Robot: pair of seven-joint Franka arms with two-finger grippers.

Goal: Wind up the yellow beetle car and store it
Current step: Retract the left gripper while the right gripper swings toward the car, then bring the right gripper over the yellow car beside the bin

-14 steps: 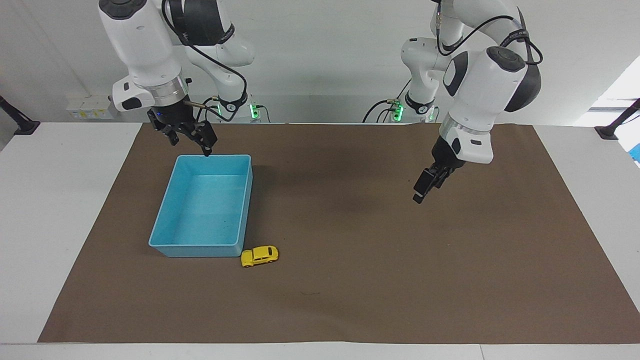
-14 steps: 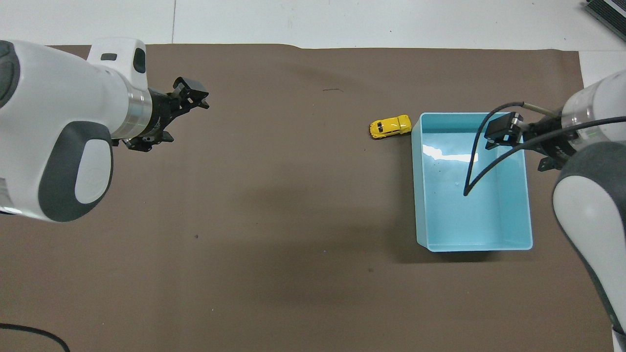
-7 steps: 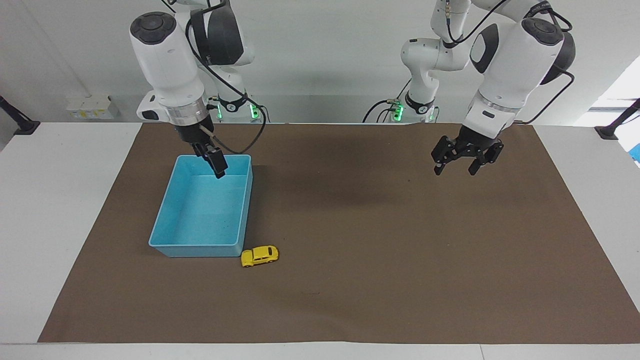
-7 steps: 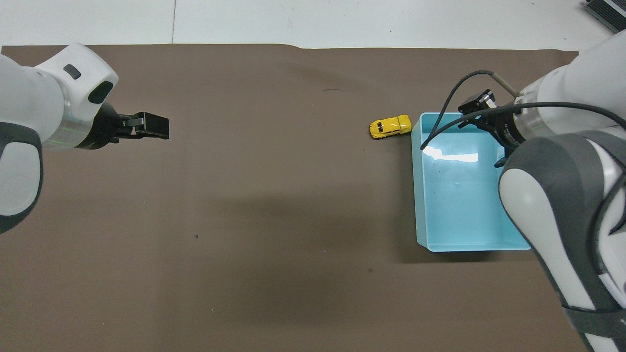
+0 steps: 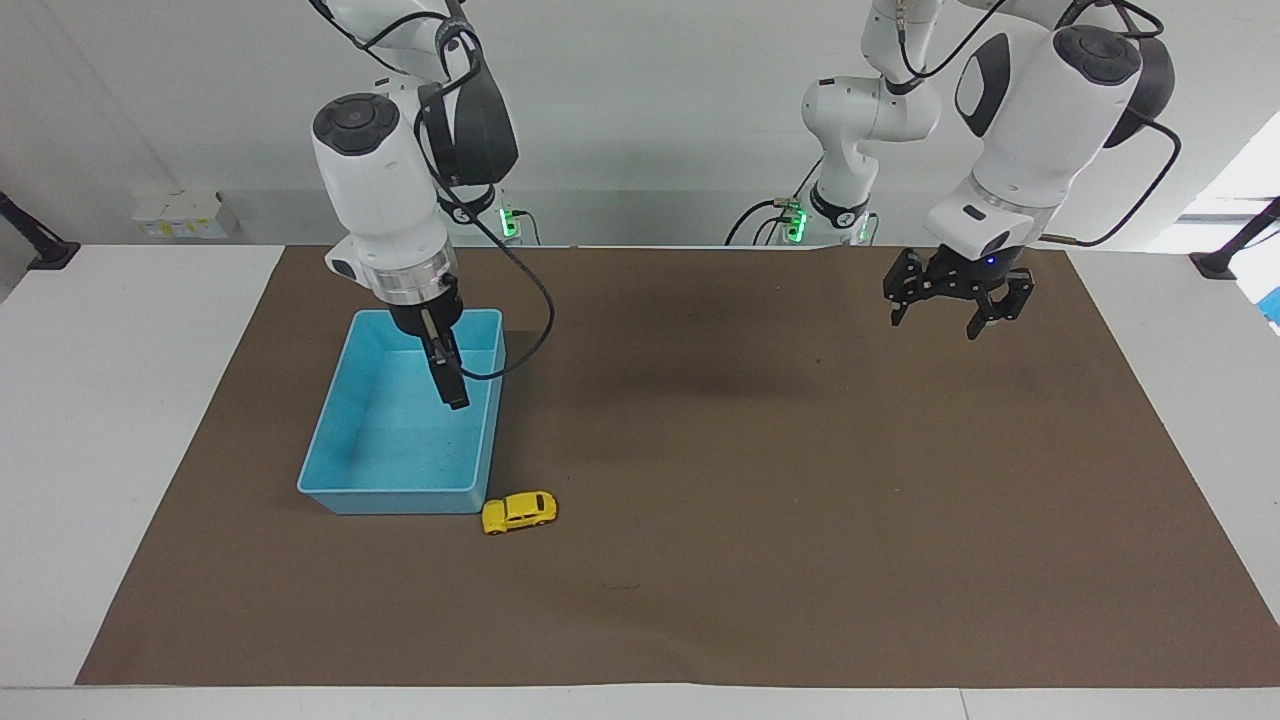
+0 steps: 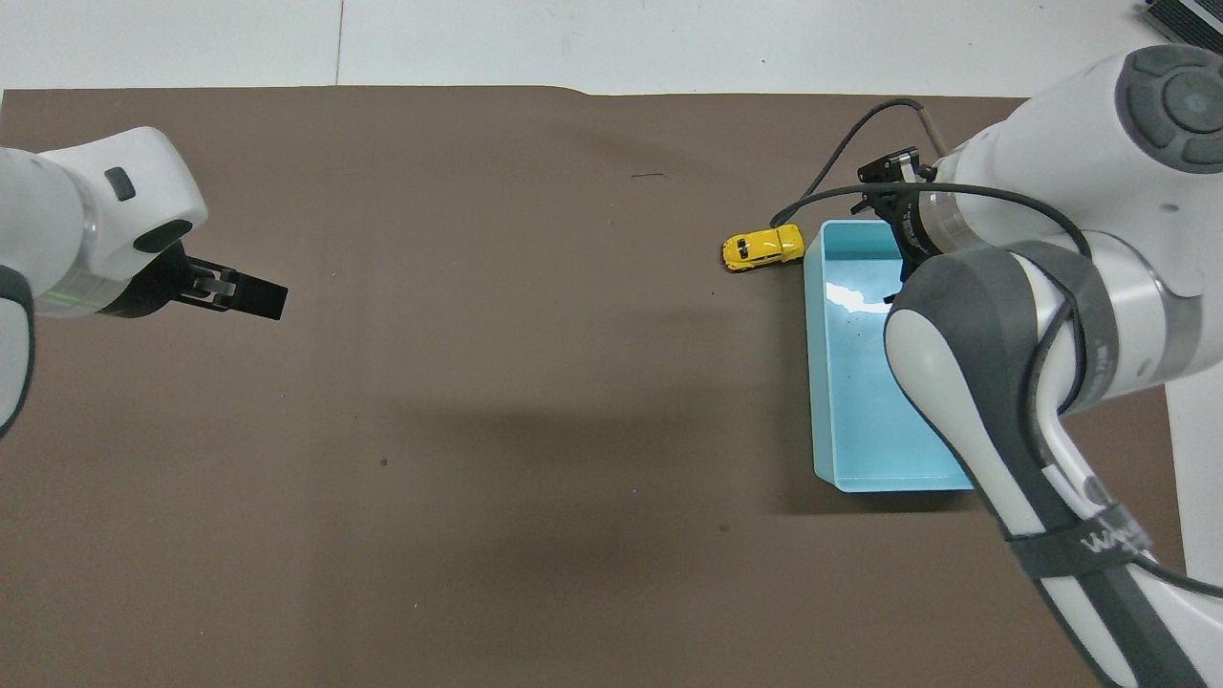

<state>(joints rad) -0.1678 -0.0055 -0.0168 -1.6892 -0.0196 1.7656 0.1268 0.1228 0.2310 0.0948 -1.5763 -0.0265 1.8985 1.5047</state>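
Note:
The yellow beetle car (image 5: 520, 511) (image 6: 762, 248) stands on the brown mat beside the corner of the blue bin (image 5: 400, 500) (image 6: 814, 382) that lies farthest from the robots. My right gripper (image 5: 456, 398) hangs over the inside of the bin, pointing down, apart from the car. In the overhead view its own arm hides most of it. My left gripper (image 5: 938, 320) (image 6: 260, 298) is open and empty in the air over the mat toward the left arm's end of the table, far from the car.
The brown mat (image 5: 760, 500) covers most of the white table. The blue bin holds nothing that I can see. A black cable (image 5: 530, 320) loops from the right wrist over the bin's edge.
My right gripper has moved over the bin, away from the robots and toward the car. My left gripper has risen and drawn back toward the left arm's end. The car has not moved.

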